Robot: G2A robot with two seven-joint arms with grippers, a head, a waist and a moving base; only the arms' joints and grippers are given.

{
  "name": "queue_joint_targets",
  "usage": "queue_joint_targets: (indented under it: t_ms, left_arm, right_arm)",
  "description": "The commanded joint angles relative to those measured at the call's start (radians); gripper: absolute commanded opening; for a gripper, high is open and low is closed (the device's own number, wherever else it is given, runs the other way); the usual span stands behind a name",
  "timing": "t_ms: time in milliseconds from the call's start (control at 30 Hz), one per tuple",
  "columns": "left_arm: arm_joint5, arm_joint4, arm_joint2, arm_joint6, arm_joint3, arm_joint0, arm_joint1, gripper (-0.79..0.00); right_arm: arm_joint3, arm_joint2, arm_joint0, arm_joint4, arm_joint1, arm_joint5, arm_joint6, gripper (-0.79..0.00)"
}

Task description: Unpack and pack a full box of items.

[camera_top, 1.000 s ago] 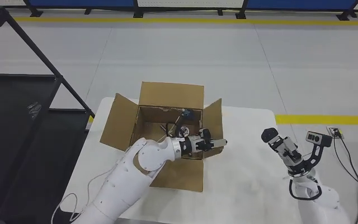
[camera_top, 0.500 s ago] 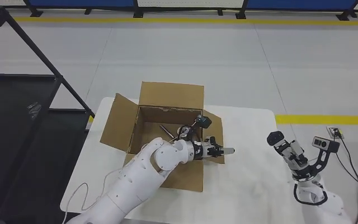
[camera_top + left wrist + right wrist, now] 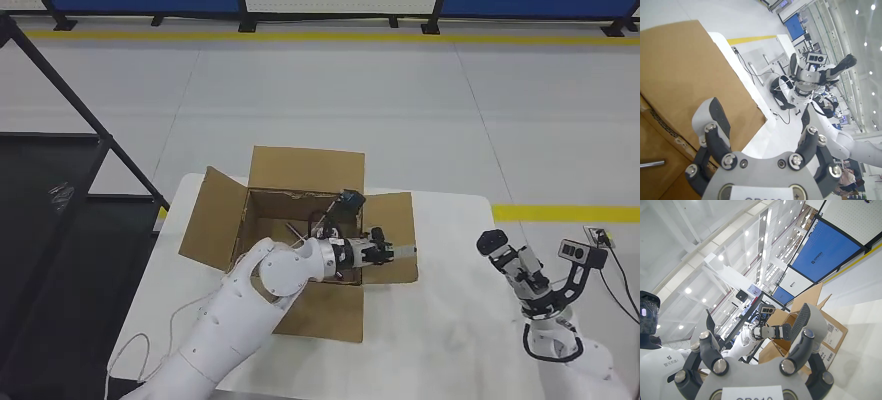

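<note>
An open cardboard box [image 3: 300, 215] stands on the white table [image 3: 450, 320]. Its right-hand flap [image 3: 398, 240] lies folded outward. My left arm stretches across the box, and my left gripper [image 3: 400, 246] hovers over that flap. In the left wrist view this gripper [image 3: 762, 117] is open and holds nothing, with the flap [image 3: 687, 66] beside one finger. My right gripper [image 3: 492, 243] is raised above the table's right edge, apart from the box. The right wrist view shows it [image 3: 757, 321] open and empty, with the box [image 3: 831, 330] farther off. My arm hides most of the box's contents; a thin dark rod [image 3: 295, 232] is visible inside.
A black metal rack [image 3: 60, 200] stands to the left of the table. Bare tabletop lies between the box and my right arm. The box's left flap [image 3: 210, 220] and near flap [image 3: 325, 310] hang outward. A metal rod [image 3: 651, 163] shows at the left wrist view's edge.
My left gripper has shifted only slightly at the box's right side. The right flap, tilted up before, now lies lower and wider. My right arm shifted slightly.
</note>
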Motion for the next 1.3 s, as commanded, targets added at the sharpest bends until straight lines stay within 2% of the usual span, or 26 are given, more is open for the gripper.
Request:
queue_joint_targets:
  t_ms: [0, 167, 367, 633, 733, 833, 1267]
  left_arm:
    - [-0.002, 0.006, -0.053, -0.006, -0.048, 0.025, 0.016, 0.000]
    - [0.008, 0.035, -0.218, -0.014, -0.207, 0.125, 0.063, 0.000]
    - [0.031, 0.079, -0.461, -0.015, -0.405, 0.284, 0.116, 0.000]
    - [0.028, 0.022, -0.770, -0.023, -0.542, 0.479, 0.161, 0.000]
    - [0.018, -0.007, -0.855, -0.017, -0.570, 0.546, 0.171, 0.000]
    - [-0.012, -0.013, -0.906, -0.032, -0.591, 0.597, 0.179, 0.000]
    - [-0.012, -0.013, -0.906, -0.032, -0.591, 0.597, 0.179, 0.000]
  right_arm:
    - [-0.014, -0.003, 0.005, -0.031, 0.000, 0.003, -0.016, 0.000]
    - [-0.079, -0.027, 0.026, -0.158, 0.000, 0.033, -0.069, 0.000]
    - [-0.190, -0.120, 0.084, -0.391, -0.008, 0.138, -0.135, 0.000]
    - [-0.217, -0.339, 0.234, -0.656, -0.035, 0.297, -0.192, 0.000]
    - [-0.174, -0.429, 0.302, -0.642, -0.050, 0.317, -0.175, 0.000]
    - [-0.142, -0.470, 0.341, -0.586, -0.059, 0.314, -0.153, 0.000]
    - [-0.142, -0.470, 0.341, -0.586, -0.059, 0.314, -0.153, 0.000]
